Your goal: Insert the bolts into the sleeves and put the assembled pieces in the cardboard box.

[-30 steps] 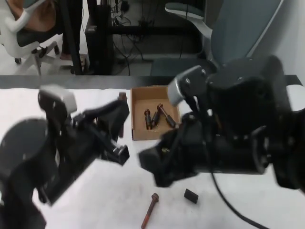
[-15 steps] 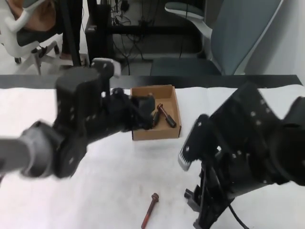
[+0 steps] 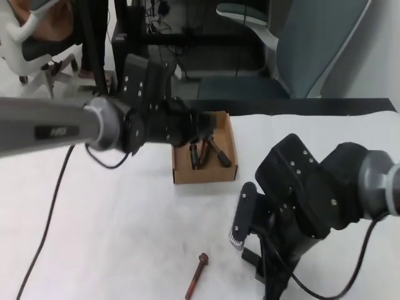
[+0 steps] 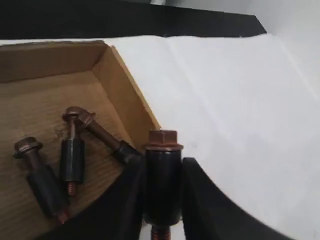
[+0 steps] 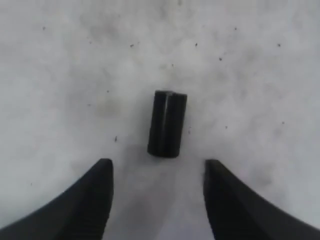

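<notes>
High view: left gripper (image 3: 205, 128) seemingly above brown cardboard box (image 3: 203, 173); rusty bolt (image 3: 195, 277) loose on white cloth (image 3: 125, 237).
— Left wrist view: it's clamping a black-sleeved bolt (image 4: 162, 175). Right wrist view: right gripper (image 5: 157, 165) spread astride small black sleeve (image 5: 167, 124). Looks rigid, slick; pinch mid-barrel.

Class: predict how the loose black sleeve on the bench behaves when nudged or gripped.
Lying on its side, the cylindrical sleeve probably rolls if nudged crosswise. It looks rigid and smooth, so it might slip from the right end effector.
</notes>
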